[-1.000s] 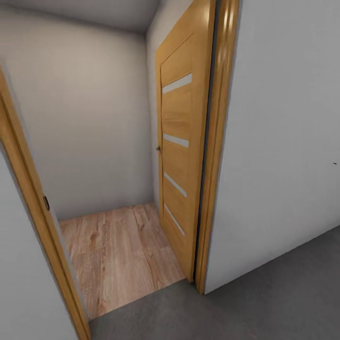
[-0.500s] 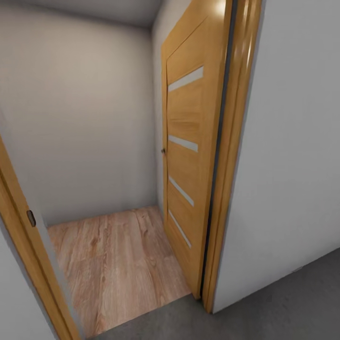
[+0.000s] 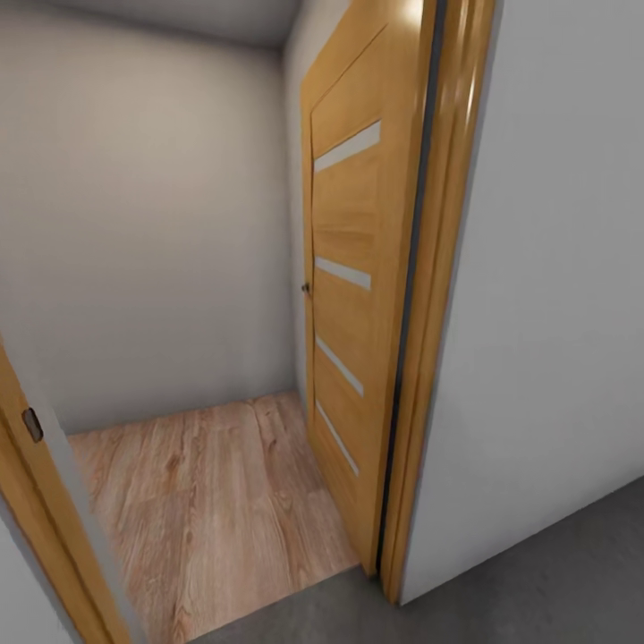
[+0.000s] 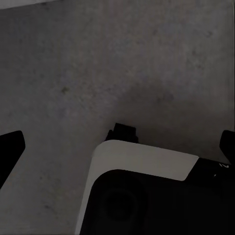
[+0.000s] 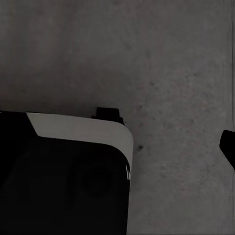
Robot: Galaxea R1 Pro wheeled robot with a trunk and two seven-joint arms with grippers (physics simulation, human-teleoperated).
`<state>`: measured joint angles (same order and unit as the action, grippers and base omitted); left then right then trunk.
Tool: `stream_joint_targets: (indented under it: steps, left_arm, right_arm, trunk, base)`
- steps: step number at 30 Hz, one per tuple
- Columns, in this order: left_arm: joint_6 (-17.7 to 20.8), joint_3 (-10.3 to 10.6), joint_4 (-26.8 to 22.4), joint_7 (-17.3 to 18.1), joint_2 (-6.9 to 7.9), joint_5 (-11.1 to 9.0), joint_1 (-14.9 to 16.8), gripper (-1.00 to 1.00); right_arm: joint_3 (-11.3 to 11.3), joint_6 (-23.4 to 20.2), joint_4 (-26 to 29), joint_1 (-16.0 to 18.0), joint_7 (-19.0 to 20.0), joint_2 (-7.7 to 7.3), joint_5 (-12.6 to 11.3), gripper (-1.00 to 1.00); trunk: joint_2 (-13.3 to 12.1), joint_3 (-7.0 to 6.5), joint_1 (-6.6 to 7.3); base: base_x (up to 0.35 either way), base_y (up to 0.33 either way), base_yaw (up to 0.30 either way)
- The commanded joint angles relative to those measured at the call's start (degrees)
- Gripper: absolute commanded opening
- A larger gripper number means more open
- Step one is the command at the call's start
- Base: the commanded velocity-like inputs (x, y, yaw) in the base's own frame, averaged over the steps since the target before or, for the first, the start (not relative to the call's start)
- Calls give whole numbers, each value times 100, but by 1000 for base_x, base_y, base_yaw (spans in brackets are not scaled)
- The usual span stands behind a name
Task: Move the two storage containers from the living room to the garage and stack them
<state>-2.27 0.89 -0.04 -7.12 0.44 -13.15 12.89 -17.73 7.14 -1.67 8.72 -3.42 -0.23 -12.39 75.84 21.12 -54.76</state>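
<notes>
The two storage containers are out of view. Under me lies the garage's dark grey concrete floor (image 3: 546, 572), speckled in both wrist views (image 4: 98, 73) (image 5: 171, 68). My left gripper (image 4: 117, 147) hangs over that floor, open, with one black fingertip (image 4: 10, 147) at each side edge of its view and nothing between them. My right gripper (image 5: 117, 147) also hangs above the concrete, holding nothing. One of its fingertips (image 5: 228, 147) shows far out at the picture's edge, so it stands open.
An orange-brown door (image 3: 349, 295) with frosted slats stands open inward. Behind it is a small space with a light wood plank floor (image 3: 206, 501) and a grey back wall (image 3: 152, 250). A white wall (image 3: 555, 313) flanks the doorway on the right, the door frame (image 3: 36, 510) on the left. My base (image 4: 147, 166) shows below both wrists.
The whole head view has shifted: the doorway is nearer and larger, and the left frame has slid toward the picture's edge. That is camera motion; nothing in the scene moved.
</notes>
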Motion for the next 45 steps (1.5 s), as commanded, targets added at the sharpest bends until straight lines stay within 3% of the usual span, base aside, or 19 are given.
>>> stream_joint_targets:
  steps: [1, 11, 33, 45]
  left_arm:
    - [-19, 11, 4, -9, 0, -39, 4, 100]
    - [-19, 8, 4, -9, 0, -39, 5, 100]
    - [-19, 7, 4, -10, 0, -44, 5, 100]
    - [-19, 8, 4, -9, 0, -47, 4, 100]
  right_arm:
    - [-48, 32, -18, 7, -1, 5, -54, 100]
    - [-44, 40, -18, 7, -1, 0, -47, 100]
    - [-55, 46, -18, 7, -1, -3, -44, 100]
    - [-55, 50, -18, 7, -1, -3, -40, 100]
  trunk:
    - [3, 6, -2]
    - [3, 6, -2]
    - [3, 6, -2]
    - [3, 6, -2]
  base:
    - [240, -170, 0]
    - [244, -173, 44]
    - [244, -169, 264]
    - [39, -24, 273]
